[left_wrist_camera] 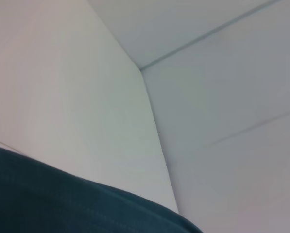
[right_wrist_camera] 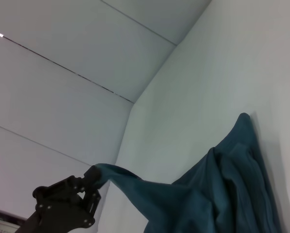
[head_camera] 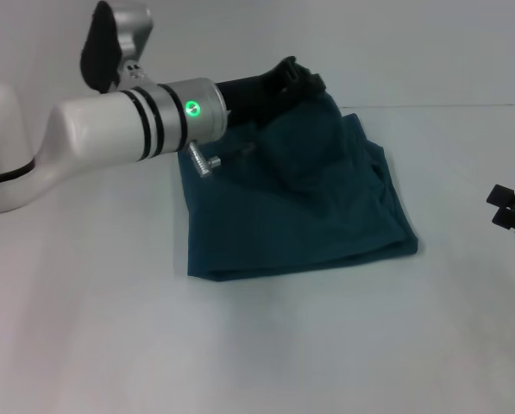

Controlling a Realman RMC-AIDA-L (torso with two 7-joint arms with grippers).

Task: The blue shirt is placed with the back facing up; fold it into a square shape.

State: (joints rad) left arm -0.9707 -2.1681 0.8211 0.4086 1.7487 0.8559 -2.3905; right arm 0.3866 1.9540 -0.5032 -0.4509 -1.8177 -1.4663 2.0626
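On the white bench, my left hand pinches the blue shirt at its far edge; a weak grip could drop the fold crooked. My right hand idles, fingers unreadable.

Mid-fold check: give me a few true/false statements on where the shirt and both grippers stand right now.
1. The left gripper is pinching a far edge of the blue shirt and lifting it. True.
2. The right gripper holds the shirt's near corner. False: it sits apart from the cloth, on the right side of the table.
3. The shirt is spread fully flat. False: it is already folded over, one part raised.
4. White lettering shows on top. False: only plain fabric shows.
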